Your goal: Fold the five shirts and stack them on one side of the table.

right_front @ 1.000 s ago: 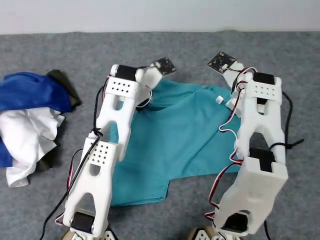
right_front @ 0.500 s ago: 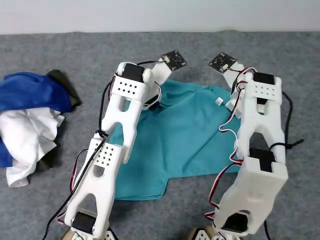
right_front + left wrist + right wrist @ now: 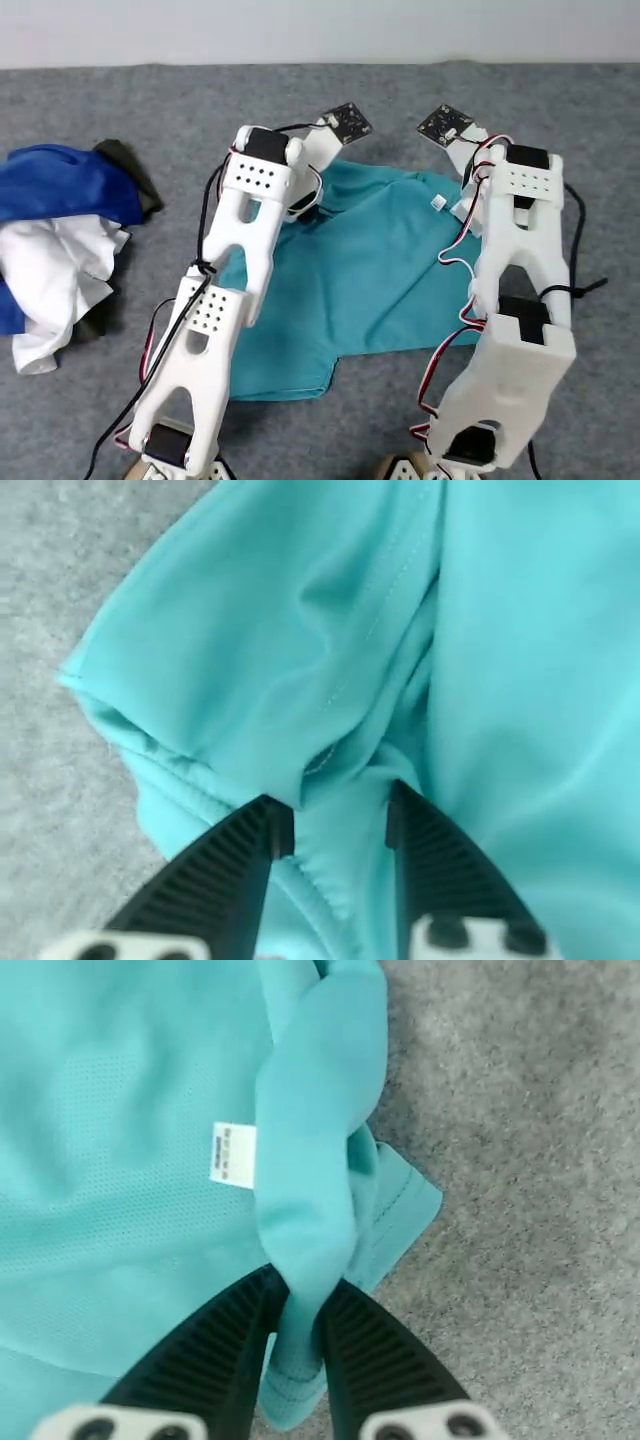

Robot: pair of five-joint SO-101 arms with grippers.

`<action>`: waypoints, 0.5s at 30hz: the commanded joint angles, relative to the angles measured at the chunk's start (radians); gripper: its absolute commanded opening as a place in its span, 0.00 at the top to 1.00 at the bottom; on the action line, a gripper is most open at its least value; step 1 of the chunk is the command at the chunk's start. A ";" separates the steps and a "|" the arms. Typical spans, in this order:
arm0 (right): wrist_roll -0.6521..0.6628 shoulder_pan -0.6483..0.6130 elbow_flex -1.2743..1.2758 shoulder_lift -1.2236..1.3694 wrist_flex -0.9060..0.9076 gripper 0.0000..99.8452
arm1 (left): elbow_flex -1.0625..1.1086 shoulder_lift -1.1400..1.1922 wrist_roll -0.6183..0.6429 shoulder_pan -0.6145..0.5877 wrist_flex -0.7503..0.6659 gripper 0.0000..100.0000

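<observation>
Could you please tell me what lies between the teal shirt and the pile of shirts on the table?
Only bare grey table cover lies between the teal shirt and the pile of shirts, as the high view shows.

The high camera looks steeply down over the table (image 3: 400, 100) from its near edge. Both wrist cameras face down, very close, onto the teal shirt (image 3: 370, 260), which the high view shares.
</observation>
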 commanded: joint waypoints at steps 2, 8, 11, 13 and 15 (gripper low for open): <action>-0.006 -0.004 -0.100 -0.074 0.008 0.99 | -0.035 -0.109 0.005 -0.002 0.025 0.84; -0.006 0.028 -0.104 -0.079 0.010 0.99 | -0.035 -0.117 0.005 -0.012 0.025 0.84; -0.006 0.028 -0.103 -0.079 0.012 0.99 | -0.035 -0.117 0.000 -0.018 0.025 0.84; -0.006 0.027 -0.103 -0.079 0.012 0.99 | -0.035 -0.118 -0.020 -0.018 0.026 0.84; -0.006 0.024 -0.103 -0.079 0.012 0.99 | -0.035 -0.120 -0.023 -0.018 0.026 0.84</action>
